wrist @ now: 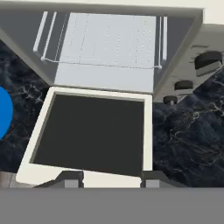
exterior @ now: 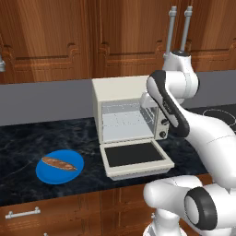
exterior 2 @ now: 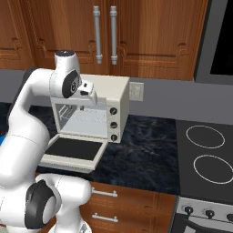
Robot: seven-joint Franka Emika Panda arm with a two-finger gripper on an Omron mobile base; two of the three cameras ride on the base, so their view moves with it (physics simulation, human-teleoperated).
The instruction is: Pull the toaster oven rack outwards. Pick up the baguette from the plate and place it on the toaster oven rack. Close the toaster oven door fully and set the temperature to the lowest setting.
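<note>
Above the lowered door (wrist: 89,133), the empty, part-open gripper (wrist: 111,180) must next reach in for the rack (wrist: 103,43), probably not yet pulled out.

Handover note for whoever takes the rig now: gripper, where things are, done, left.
Gripper: jaws apart, holding nothing, poised above the open toaster oven door.
Toaster oven: on the counter, door dropped flat. Toaster oven rack sits inside the cavity, not pulled out.
Baguette lies on the blue plate, left of the oven on the counter.
Done: none of the task's steps.
Left: pull rack out, move baguette onto it, shut door fully, turn temperature knob to lowest.
</note>
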